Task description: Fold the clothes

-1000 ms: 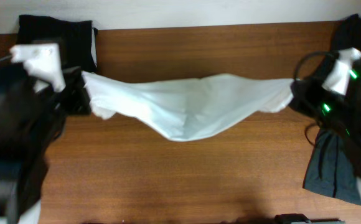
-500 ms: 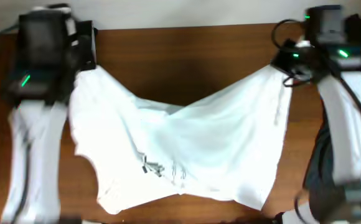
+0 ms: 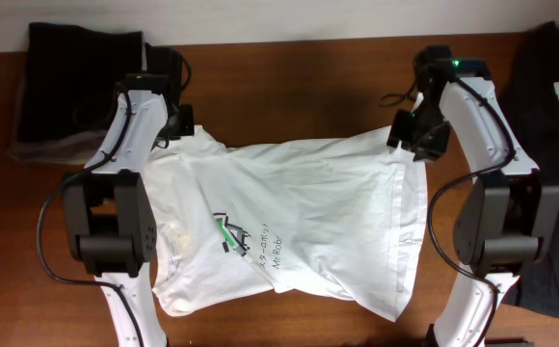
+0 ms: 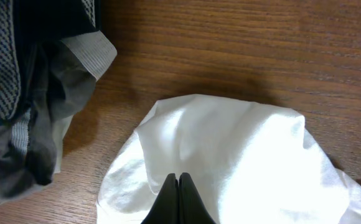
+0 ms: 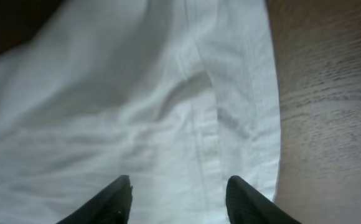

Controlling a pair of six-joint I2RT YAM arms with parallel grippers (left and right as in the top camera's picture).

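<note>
T-shirt, white and wrinkled, lies spread across the desk; left fingers pinch its far left corner shut, right fingers stand parted over its far right edge

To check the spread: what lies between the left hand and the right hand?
The white T-shirt lies there, its upper edge running from the left hand to the right hand; the overhead view shows it.
</note>
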